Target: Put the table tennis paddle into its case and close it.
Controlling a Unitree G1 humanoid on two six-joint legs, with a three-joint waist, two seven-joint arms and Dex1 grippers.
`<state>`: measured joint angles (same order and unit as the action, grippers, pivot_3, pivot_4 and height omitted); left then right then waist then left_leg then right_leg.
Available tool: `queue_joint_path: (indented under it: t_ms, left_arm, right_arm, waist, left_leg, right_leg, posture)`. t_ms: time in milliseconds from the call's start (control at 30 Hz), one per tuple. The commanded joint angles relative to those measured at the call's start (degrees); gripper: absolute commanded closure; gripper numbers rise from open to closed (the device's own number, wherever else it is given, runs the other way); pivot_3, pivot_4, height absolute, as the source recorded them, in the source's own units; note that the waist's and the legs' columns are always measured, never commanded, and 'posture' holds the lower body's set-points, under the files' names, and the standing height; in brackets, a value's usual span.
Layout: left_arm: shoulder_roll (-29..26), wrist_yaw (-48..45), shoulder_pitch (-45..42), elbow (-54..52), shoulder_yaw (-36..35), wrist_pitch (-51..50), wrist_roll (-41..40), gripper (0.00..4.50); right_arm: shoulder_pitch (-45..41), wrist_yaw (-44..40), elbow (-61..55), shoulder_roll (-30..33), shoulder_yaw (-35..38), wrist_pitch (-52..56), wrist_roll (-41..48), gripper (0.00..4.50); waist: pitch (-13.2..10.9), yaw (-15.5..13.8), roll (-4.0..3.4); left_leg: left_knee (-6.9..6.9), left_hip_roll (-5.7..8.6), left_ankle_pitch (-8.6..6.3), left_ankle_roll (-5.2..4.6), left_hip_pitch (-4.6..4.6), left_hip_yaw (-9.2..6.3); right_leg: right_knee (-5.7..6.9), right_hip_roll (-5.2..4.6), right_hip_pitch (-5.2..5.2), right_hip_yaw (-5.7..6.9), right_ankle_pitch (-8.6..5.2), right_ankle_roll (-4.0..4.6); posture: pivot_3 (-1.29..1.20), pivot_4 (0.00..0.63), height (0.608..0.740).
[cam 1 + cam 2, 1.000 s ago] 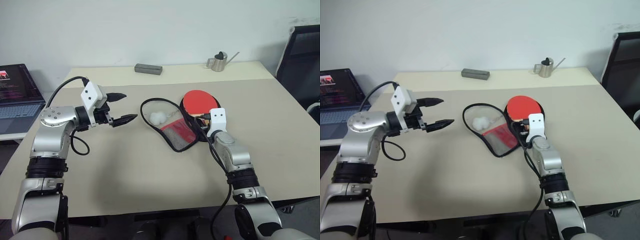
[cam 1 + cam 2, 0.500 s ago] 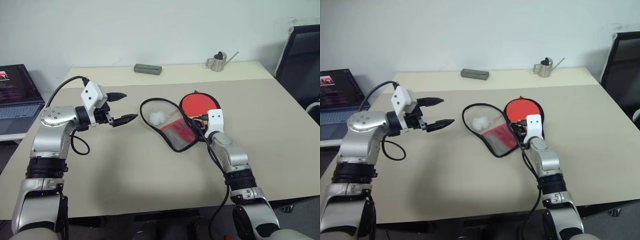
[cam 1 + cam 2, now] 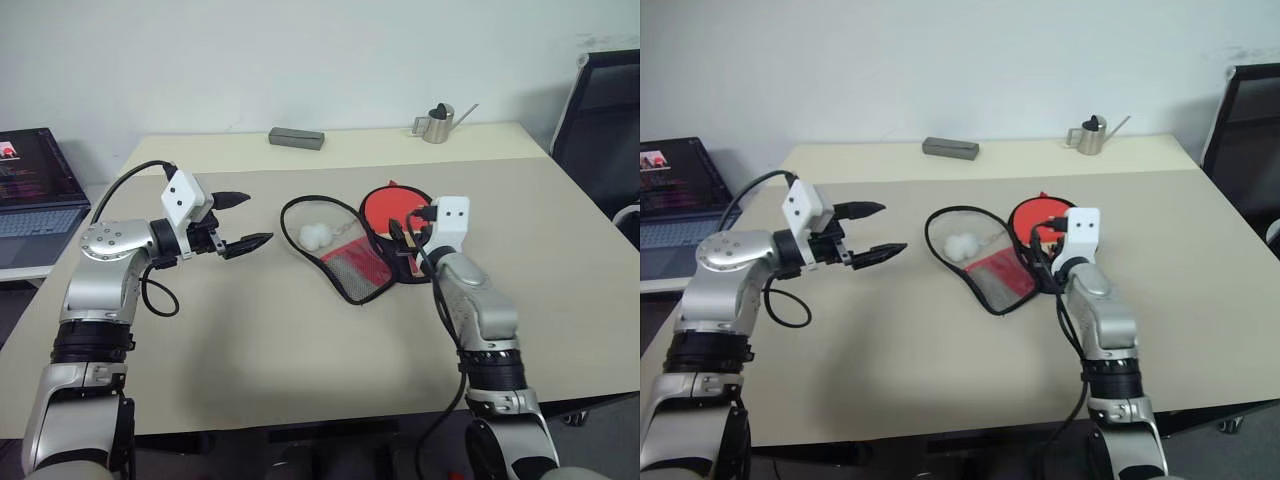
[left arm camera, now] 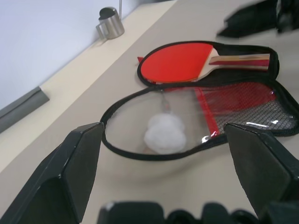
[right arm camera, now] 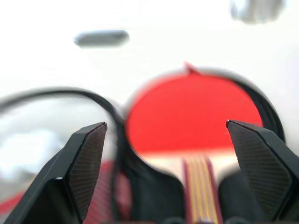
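Right tool spread empty, just above paddle handle, paddle inside open case

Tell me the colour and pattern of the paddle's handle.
Tan wood with red stripes running along the handle; the left wrist view shows it best.

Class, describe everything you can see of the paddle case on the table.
The case is a flat, paddle-shaped pouch of black fabric and mesh with a red panel, lying unzipped and spread open on the table. Its mesh flap lies flat on the side toward the left gripper, with a white pom-pom resting on it. The paddle lies red face up in the other half, handle in the narrow end. Both grippers are open; neither touches the case.
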<state>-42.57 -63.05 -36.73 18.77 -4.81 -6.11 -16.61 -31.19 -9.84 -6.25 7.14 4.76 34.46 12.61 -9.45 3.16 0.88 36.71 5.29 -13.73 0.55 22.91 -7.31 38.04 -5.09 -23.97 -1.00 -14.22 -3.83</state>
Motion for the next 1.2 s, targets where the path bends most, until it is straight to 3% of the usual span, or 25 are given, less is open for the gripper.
queue_joint_path:
  t_ms: [33, 267, 600, 767, 1200]
  left_arm:
    - [-1.5, -0.2, 0.0, 1.6, -1.6, 0.6, 0.1, 0.00]
    - [-0.5, -1.1, 0.3, 6.9, 0.2, 3.5, 2.2, 0.00]
    - [3.5, -0.7, 1.8, 7.8, 2.6, 3.7, 3.6, 0.00]
    - [7.1, 1.5, 0.1, 11.5, 4.0, 4.9, 5.4, 0.00]
    - [17.0, 7.6, -12.9, 35.0, 7.5, 14.5, 13.0, 0.00]
  right_arm:
    - [2.1, -8.6, -9.1, 5.1, -2.2, 3.9, 4.7, 0.02]
    - [0.8, -18.3, -12.4, 15.5, 0.2, 9.3, 10.9, 0.02]
    - [-8.8, -26.6, 0.7, 28.5, 4.7, 9.6, 13.3, 0.02]
    - [-10.1, -27.1, 3.1, 30.0, 4.5, 7.1, 12.5, 0.02]
    - [-0.7, -21.6, -8.4, 28.1, 7.5, 10.5, 15.1, 0.02]
  waist:
    - [0.0, 0.0, 0.00]
    - [0.0, -0.1, 0.00]
    - [0.0, -0.6, 0.04]
    - [0.0, -0.7, 0.05]
    - [0.0, -1.5, 0.12]
  left_leg:
    - [0.01, -0.01, 0.00, 0.00, 0.00, -0.02]
    - [0.09, -0.03, 0.00, 0.00, -0.03, -0.04]
    - [0.15, -0.02, 0.00, -0.01, -0.03, -0.06]
    - [0.14, -0.05, 0.00, -0.01, -0.04, -0.07]
    - [0.21, -0.01, 0.00, 0.00, 0.00, -0.08]
  right_leg:
    - [0.00, 0.00, 0.02, 0.03, 0.00, 0.00]
    - [0.03, 0.03, 0.10, 0.06, 0.01, 0.02]
    - [-0.04, -0.01, 0.23, 0.14, 0.02, 0.02]
    - [-0.06, -0.02, 0.25, 0.16, 0.01, 0.02]
    - [-0.05, -0.07, 0.27, 0.21, 0.02, 0.00]
  posture:
    - [0.00, 0.150, 0.740]
    - [0.00, 0.150, 0.740]
    - [0.00, 0.150, 0.740]
    - [0.00, 0.150, 0.740]
    - [0.00, 0.150, 0.740]
